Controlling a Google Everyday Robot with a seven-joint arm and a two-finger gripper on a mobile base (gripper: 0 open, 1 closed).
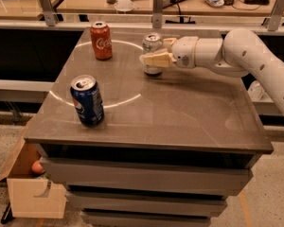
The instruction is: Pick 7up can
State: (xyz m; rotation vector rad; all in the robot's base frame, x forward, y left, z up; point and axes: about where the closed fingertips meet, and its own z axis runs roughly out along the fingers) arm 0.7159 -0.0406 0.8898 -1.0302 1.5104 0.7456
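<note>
Toward the back of the table [180, 112], the 7up can [152, 41] stands upright with the claw [155, 55] right at it, arm stretched in from the right. Honestly can't tell if it's clamped or loose. I'd centre on the can's middle, squeeze firmly, then lift straight up so it doesn't tip toward the Coke can [101, 40]. Pepsi can [87, 100] is well apart. Cardboard box [35, 197] by the table's left side holds something round and orange.

One high near view down onto table [180, 112], hand [154, 51] at 7up can [151, 40]
</note>
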